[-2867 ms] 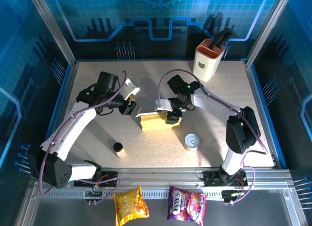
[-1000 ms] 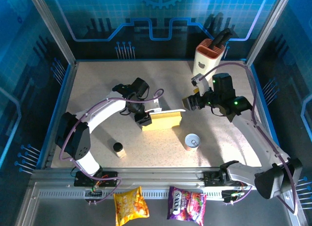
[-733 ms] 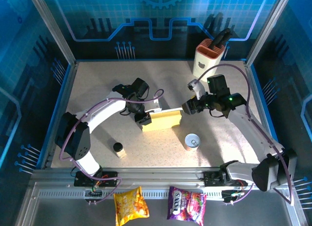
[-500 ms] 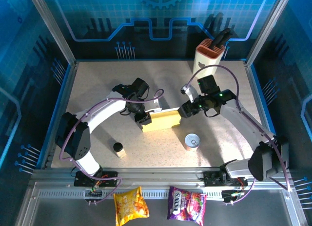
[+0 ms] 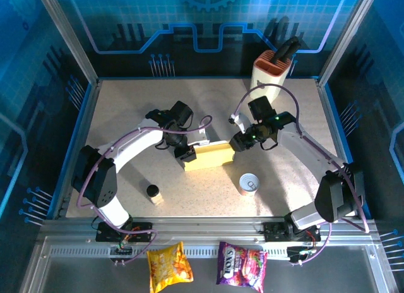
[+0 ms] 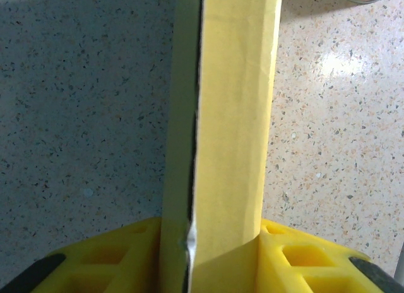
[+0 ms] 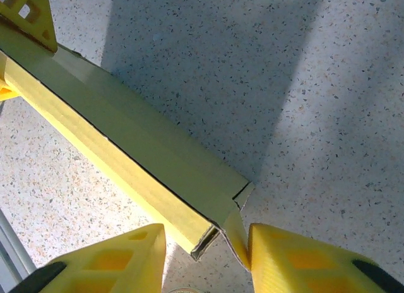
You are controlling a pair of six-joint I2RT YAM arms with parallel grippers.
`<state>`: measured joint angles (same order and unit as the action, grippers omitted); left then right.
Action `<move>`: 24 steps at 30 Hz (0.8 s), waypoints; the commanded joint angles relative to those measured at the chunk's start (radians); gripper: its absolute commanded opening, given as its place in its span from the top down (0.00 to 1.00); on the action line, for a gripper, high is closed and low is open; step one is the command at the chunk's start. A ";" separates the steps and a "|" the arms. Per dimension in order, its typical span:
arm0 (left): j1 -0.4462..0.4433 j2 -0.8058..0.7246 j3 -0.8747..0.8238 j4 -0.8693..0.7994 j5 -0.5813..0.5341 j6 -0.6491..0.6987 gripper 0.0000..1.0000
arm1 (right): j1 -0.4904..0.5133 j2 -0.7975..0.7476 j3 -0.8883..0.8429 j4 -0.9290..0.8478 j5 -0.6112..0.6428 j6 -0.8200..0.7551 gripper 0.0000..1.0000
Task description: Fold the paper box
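Paper box (image 5: 211, 155), yellow outside, stands on its long edge at the middle of the speckled surface (image 5: 126, 116), spanning the gap between the two arms. The left jaws hold one end of it. In the left wrist view the thin yellow slab (image 6: 233, 116) runs straight out from between the yellow pads (image 6: 303, 261), pressed on both sides. The right jaws are partly apart and straddle the other end. In the right wrist view the box corner (image 7: 208, 227) sits between the pads (image 7: 113, 261), with bare surface showing on one side and a small loose flap on the other. The flap seems to touch the pad, though the angle makes this unsure.

Risks, as a judgement: if the right jaws close here they may catch that flap and crease or tear it. A sideways push may twist the thin card against the left hold or tip the box. A tin can (image 5: 249, 183) stands near, toward the arm bases, and a low sweep could knock it.
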<state>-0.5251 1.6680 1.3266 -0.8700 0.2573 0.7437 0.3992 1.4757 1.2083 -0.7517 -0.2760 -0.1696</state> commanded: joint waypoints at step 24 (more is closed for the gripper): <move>-0.009 0.003 -0.009 -0.021 -0.021 0.013 0.61 | 0.049 -0.017 0.030 -0.052 0.057 0.172 0.72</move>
<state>-0.5259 1.6680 1.3266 -0.8700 0.2535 0.7429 0.4274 1.4750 1.2259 -0.7780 -0.2317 -0.0254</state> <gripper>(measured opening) 0.386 0.279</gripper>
